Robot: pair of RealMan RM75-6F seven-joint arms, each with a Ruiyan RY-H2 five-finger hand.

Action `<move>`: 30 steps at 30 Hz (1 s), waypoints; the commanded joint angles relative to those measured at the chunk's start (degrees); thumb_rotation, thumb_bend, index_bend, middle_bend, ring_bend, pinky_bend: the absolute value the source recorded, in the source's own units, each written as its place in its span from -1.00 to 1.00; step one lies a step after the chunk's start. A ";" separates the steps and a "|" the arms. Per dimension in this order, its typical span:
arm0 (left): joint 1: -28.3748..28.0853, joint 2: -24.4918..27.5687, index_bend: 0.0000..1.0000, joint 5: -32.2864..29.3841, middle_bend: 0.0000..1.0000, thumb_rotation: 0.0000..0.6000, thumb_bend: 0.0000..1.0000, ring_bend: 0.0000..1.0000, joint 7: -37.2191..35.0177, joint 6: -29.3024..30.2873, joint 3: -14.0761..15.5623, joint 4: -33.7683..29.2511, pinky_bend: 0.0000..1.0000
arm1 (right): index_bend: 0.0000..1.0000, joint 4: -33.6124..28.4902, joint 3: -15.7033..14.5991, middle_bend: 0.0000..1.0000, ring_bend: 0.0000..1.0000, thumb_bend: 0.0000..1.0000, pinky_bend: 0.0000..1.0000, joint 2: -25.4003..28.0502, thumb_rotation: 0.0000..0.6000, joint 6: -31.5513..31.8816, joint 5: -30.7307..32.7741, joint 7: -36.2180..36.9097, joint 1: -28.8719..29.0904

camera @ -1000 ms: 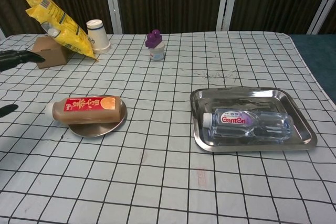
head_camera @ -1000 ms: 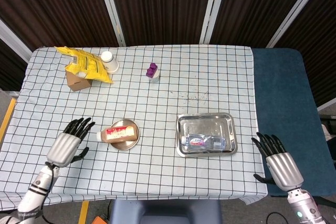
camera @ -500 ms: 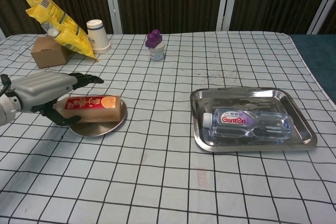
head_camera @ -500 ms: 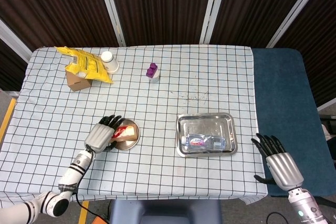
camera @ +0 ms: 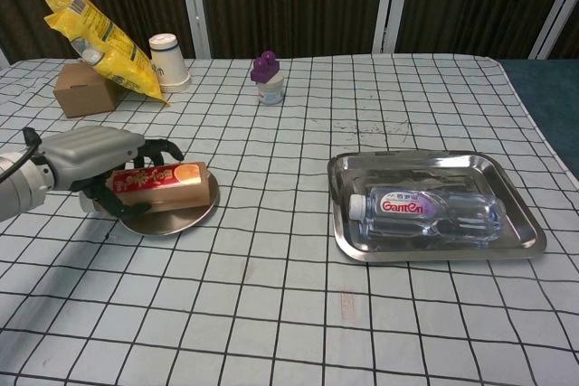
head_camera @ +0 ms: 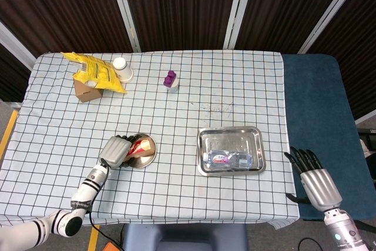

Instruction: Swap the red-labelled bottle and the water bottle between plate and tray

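Observation:
The red-labelled bottle (head_camera: 140,149) (camera: 169,182) lies slightly tilted on the small round plate (head_camera: 148,157) (camera: 174,219) at the front left. My left hand (head_camera: 115,151) (camera: 89,156) grips its cap end, with the fingers curled over the label. A clear water bottle (head_camera: 230,159) (camera: 425,210) lies on its side in the steel tray (head_camera: 230,131) (camera: 407,172) at the front right. Off the table's right edge, my right hand (head_camera: 315,181) hangs with its fingers spread and nothing in it; the chest view does not show it.
At the back left stand a yellow snack bag (head_camera: 94,73) (camera: 98,38) leaning on a cardboard box (head_camera: 84,91) (camera: 80,92), and a paper cup (head_camera: 122,69) (camera: 168,61). A small purple-capped jar (head_camera: 171,79) (camera: 268,79) stands at the back middle. A blue surface (head_camera: 317,104) borders the table's right side.
My left hand has moved right from the table's left side to the plate and closed its fingers round the red-labelled bottle, tilting it a little. The right hand has barely moved.

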 commanded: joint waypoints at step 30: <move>-26.81 -26.06 -0.79 16.98 -0.15 1.00 -0.13 -0.10 -42.91 -7.64 -0.83 59.37 -0.12 | -1.00 3.55 4.90 -1.00 -1.00 -0.77 -1.00 -0.16 1.00 -4.94 10.56 4.18 2.31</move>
